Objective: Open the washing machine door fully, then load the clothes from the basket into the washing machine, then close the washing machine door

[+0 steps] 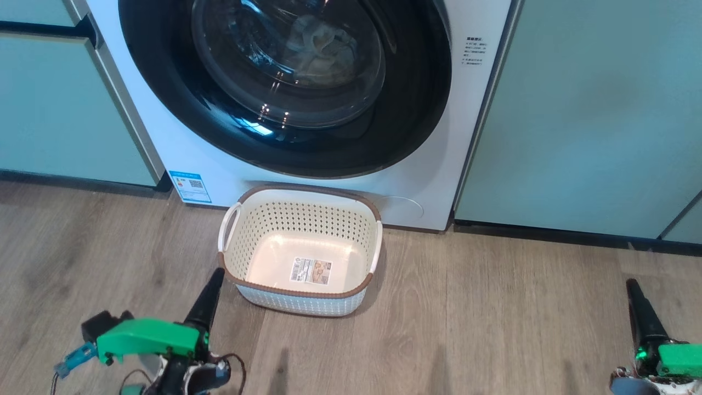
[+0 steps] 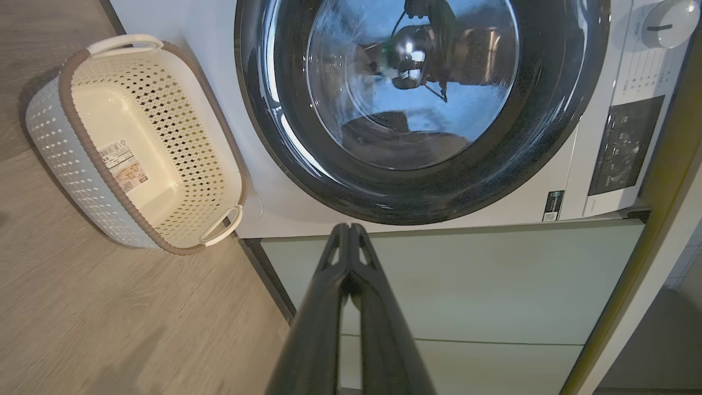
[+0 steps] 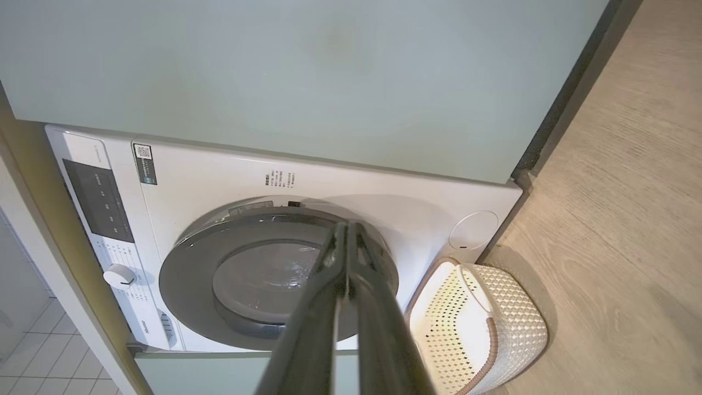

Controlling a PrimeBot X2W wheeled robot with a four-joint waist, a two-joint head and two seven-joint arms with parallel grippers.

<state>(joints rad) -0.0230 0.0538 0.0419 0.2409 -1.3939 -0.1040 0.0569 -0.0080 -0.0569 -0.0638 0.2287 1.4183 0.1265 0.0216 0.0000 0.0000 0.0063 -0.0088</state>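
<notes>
The washing machine (image 1: 219, 164) is white, and its round black door (image 1: 417, 120) lies closed against the front. Through the glass window I see pale clothes (image 1: 323, 46) inside the drum. The cream basket (image 1: 299, 219) stands on the floor right below the door, with just a label sticker on its bottom. My left gripper (image 1: 218, 272) is shut and holds nothing, its tip close to the basket's near left corner. My right gripper (image 1: 632, 283) is shut too, far off to the basket's right. The left wrist view shows shut fingertips (image 2: 346, 226) below the door (image 2: 417, 192) and the basket (image 2: 181, 137).
Pale teal cabinet doors (image 1: 576, 109) flank the machine on both sides. The floor (image 1: 493, 307) is wood plank. The control panel with its knob (image 2: 663, 22) sits at the machine's top. In the right wrist view the fingertips (image 3: 348, 226) lie over the door (image 3: 192, 274), with the basket (image 3: 510, 312) beside it.
</notes>
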